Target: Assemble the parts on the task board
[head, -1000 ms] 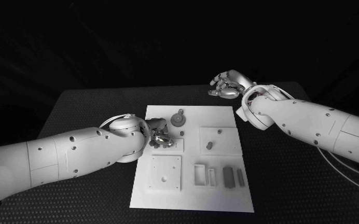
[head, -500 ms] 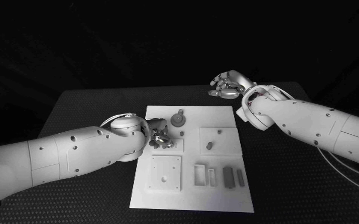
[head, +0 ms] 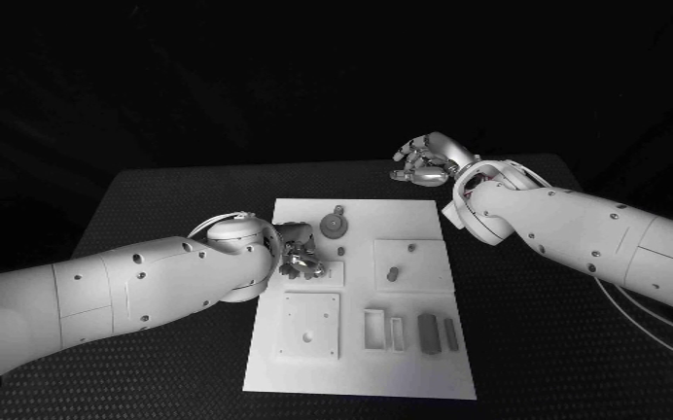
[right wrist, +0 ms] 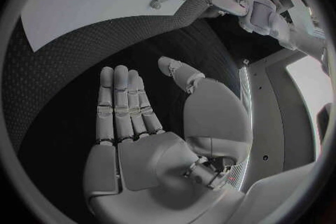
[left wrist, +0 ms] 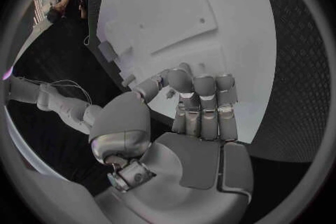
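Left hand (head: 299, 259) bends its fingers down onto the task board (head: 421, 214) (grip unclear), right hand (head: 425, 161) hovers open and empty, and loose parts (head: 428, 332) suggest assembly is barely begun.

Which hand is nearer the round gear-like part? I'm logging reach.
Left. The left hand sits on the board just beside the round gear-like part; the right hand hovers beyond the board's far corner.

I see a black counter (head: 168, 206) in front of me. Its top has a rough, bumpy look, like lots of tiny dots. It goes out to the left, to the right, and far back. Behind its far edge all is dark, and I cannot tell what is there.
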`<state>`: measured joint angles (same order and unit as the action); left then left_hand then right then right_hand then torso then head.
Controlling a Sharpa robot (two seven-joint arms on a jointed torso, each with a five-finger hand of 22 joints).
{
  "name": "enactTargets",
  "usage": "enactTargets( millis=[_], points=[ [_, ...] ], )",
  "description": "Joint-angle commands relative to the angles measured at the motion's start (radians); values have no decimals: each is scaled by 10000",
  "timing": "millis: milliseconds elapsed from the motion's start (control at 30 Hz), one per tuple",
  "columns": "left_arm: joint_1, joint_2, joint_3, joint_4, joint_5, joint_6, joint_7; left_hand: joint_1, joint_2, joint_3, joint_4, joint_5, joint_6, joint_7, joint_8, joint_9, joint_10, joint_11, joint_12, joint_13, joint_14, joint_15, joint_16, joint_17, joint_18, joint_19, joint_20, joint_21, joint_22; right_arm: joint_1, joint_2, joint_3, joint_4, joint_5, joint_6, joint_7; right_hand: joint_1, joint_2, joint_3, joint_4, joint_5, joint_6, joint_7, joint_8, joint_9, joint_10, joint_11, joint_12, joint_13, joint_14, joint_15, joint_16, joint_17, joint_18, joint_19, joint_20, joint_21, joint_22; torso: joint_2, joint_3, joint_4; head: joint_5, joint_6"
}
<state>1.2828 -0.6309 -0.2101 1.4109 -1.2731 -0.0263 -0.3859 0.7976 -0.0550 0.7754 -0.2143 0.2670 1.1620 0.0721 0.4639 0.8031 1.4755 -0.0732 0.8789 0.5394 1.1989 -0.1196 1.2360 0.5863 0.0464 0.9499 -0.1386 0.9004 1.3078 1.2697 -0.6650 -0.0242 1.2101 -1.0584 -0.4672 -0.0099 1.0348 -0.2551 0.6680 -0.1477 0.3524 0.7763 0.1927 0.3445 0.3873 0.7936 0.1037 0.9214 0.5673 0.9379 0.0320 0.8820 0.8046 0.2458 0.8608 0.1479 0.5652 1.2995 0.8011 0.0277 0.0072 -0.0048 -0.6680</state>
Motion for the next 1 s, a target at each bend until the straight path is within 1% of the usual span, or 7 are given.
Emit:
enactTargets(
  millis=[33, 133, 167, 200, 233, 567, 1000],
  points=[
    [-289, -4, -230, -129, 520, 739, -381, 38, 307, -7, 188, -458, 1021, -989, 67, 11, -586, -493, 55, -57, -67, -28, 11, -63, -53, -76, -730, -73, 184, -3, 5, 5, 3, -21, 109, 51, -16, 48, -56, -22, 47, -4, 99, 36, -10, -74, 7, 54, -16, -81, -3, 59, -15, 160, 40, 15, -56, 14, -6, 0, -5, 6, -1],
    [-289, 2, -230, -145, 559, 733, -371, -172, 254, -12, 430, -787, 1004, -986, 104, 4, -576, -468, 78, -105, -77, -45, 22, -111, -64, -84, -746, -90, 184, -3, 5, 5, 3, -21, 111, 50, -16, 47, -57, -22, 47, -5, 99, 37, -11, -75, 8, 56, -19, -81, -3, 59, -16, 160, 40, 15, -58, 16, -4, 3, -7, 8, -5],
    [-289, 3, -230, -151, 561, 734, -371, -246, 232, -17, 505, -940, 997, -987, 117, 0, -577, -467, 87, -123, -81, -49, 32, -126, -67, -89, -753, -96, 186, -3, 4, 5, 4, -21, 108, 49, -17, 47, -57, -22, 47, -5, 99, 37, -11, -75, 8, 56, -20, -81, -3, 60, -17, 160, 40, 15, -59, 17, -4, 4, -6, 7, -5],
    [-288, 4, -230, -155, 564, 732, -372, -338, 175, -36, 608, -1253, 993, -989, 130, -4, -579, -463, 94, -139, -83, -52, 41, -140, -69, -88, -760, -99, 186, -3, 3, 5, 6, -21, 107, 49, -17, 47, -57, -22, 47, -5, 99, 36, -12, -76, 8, 57, -21, -82, -3, 60, -17, 160, 40, 15, -59, 17, -1, 3, -7, -2, -6],
    [-288, 4, -230, -160, 567, 726, -374, -375, 140, -32, 660, -1328, 991, -990, 136, -8, -580, -464, 100, -148, -88, -54, 44, -149, -70, -90, -764, -102, 186, -3, 1, 5, 9, -21, 107, 48, -17, 47, -57, -22, 47, -6, 99, 36, -12, -76, 8, 57, -21, -82, -3, 60, -17, 160, 40, 15, -60, 18, -1, 4, -7, -2, -6],
    [-288, 28, -230, -203, 574, 769, -381, -564, -194, -50, 864, -1562, 981, -995, 174, -24, -579, -460, 139, -193, -96, -68, 81, -190, -72, -87, -787, -106, 191, -3, 4, 5, 22, -21, 109, 47, -15, 45, -57, -24, 48, -10, 100, 36, -15, -81, 9, 62, -33, -87, -2, 59, -22, 160, 40, 15, -70, 24, -2, 3, -2, 3, -3],
    [-288, 22, -226, -214, 574, 701, -398, -664, -382, -60, 1060, -1806, 977, -1001, 205, -37, -580, -461, 172, -224, -101, -77, 110, -220, -71, -76, -802, -106, 191, -3, 7, 5, 26, -21, 137, 43, -18, 46, -58, -22, 48, -15, 102, 35, -18, -88, 11, 68, -47, -92, 0, 59, -28, 160, 39, 17, -82, 32, -2, -3, -6, 5, -4]
  ],
)
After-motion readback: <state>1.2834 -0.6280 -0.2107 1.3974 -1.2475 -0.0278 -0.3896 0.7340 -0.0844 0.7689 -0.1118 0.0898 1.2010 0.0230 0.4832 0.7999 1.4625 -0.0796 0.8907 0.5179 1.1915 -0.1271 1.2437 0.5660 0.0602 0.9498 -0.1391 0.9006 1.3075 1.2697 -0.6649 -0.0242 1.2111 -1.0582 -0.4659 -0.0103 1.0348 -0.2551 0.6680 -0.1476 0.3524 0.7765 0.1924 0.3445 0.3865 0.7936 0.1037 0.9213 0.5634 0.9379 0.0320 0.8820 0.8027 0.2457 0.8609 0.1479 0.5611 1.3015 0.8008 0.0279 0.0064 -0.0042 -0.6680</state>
